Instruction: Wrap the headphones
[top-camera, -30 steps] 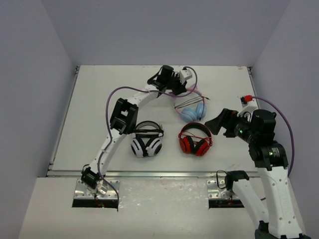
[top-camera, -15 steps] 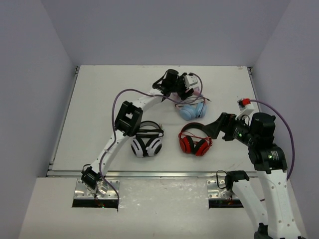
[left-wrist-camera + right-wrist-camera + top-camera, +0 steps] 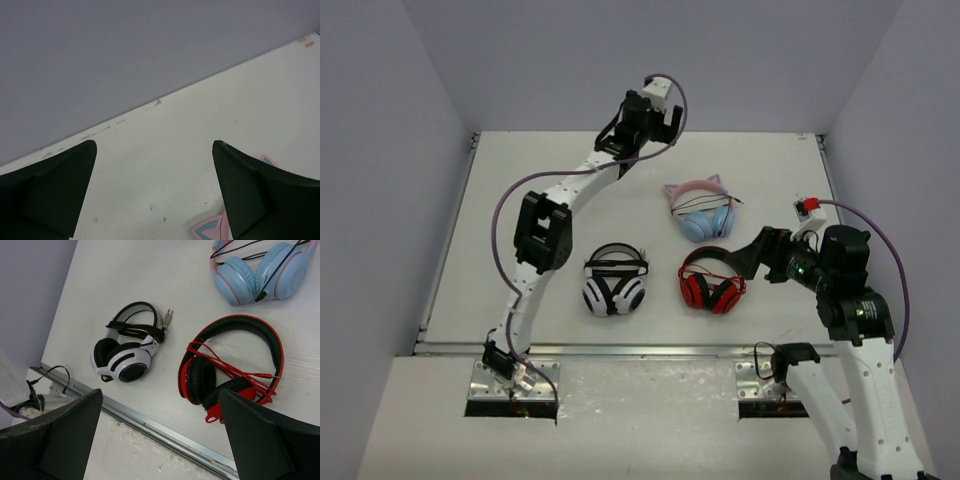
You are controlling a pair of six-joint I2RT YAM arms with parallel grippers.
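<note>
We see light blue over-ear headphones with a pink cat-ear headband (image 3: 701, 214) lying flat, right of centre on the white counter (image 3: 490, 200). Their thin black cable (image 3: 261, 294) crosses the cups, which we judge means it is already gathered. The left arm's fingers (image 3: 55, 185) are spread apart and empty, raised near the back wall. The right arm's fingers (image 3: 60, 435) are also apart, holding nothing, hovering near 2 other headsets.

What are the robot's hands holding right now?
Nothing. Both are open and empty: the left gripper is up near the back wall, the right gripper hangs over the table. The cat-ear headphones lie on the table, untouched.
</note>
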